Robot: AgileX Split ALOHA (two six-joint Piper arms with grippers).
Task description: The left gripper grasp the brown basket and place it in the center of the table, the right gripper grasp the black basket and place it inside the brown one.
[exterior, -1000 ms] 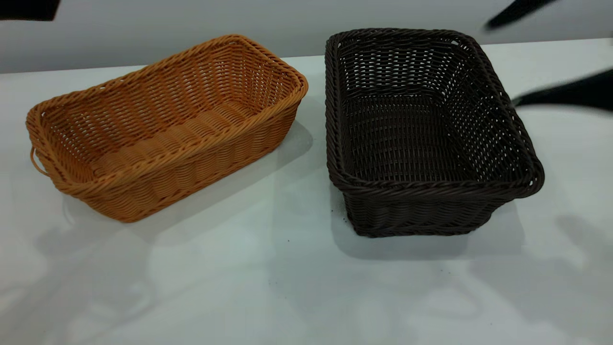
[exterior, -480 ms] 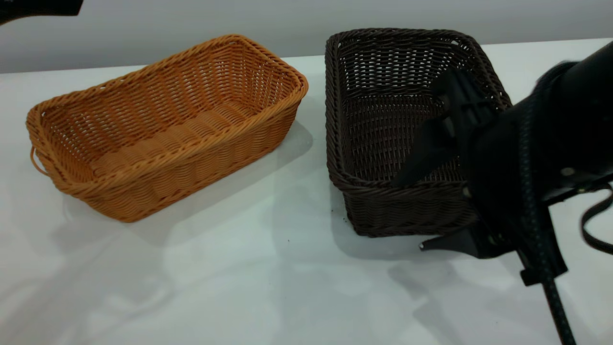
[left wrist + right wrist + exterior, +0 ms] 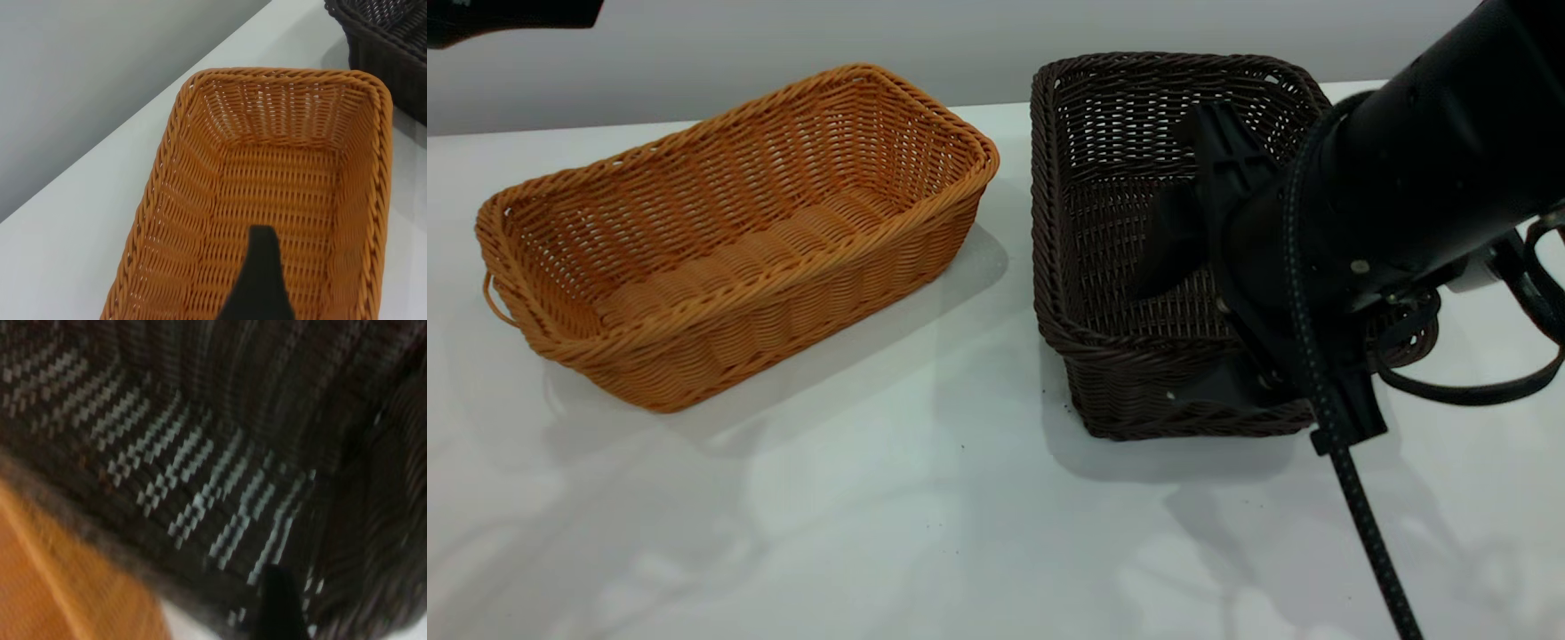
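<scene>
Lying flat, table [image 3: 925, 533] is carrying brown basket [image 3: 729, 240] at left and black basket [image 3: 1129, 267] beside it, apart. Right gripper [image 3: 1183, 329], jaws wide, is straddling black basket's near wall. Left gripper [image 3: 261, 280]: hovering above brown basket, spread unclear.

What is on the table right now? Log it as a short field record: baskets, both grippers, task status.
brown basket: on the table, at its left side, empty, untouched
black basket: to the right of the brown one, apart from it
right gripper: at the black basket's near wall, one finger inside, one outside, open
left gripper: hovering above the brown basket, finger state unclear
task status: neither basket grasped or nested yet
</scene>
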